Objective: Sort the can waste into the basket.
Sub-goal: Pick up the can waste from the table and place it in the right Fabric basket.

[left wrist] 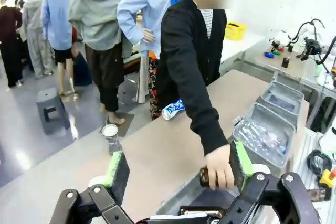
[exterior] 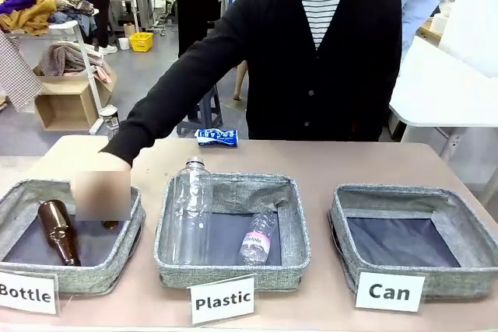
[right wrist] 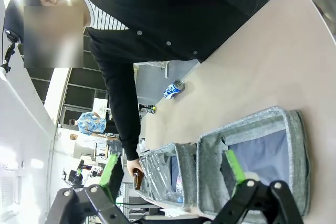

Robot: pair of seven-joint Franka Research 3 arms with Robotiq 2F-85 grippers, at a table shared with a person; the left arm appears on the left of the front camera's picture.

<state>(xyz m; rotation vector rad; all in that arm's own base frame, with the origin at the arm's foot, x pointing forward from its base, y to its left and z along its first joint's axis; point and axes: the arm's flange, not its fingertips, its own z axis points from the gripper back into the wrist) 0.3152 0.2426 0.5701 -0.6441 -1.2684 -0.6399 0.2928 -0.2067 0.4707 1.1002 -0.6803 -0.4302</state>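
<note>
Wide open and empty, both left gripper (left wrist: 178,156) and right gripper (right wrist: 170,163). Just beyond the right claw, no can yet in the grey woven-fabric "Can" basket (right wrist: 296,145). Not everything sorted, seemingly: crushed blue white-lettered drink can (right wrist: 173,88) well beyond both claws, at the far edge of the table (right wrist: 273,51)

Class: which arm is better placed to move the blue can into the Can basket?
Probably right: the right gripper, open, faces the Can basket; the person's hand sits in front of the left gripper.
</note>
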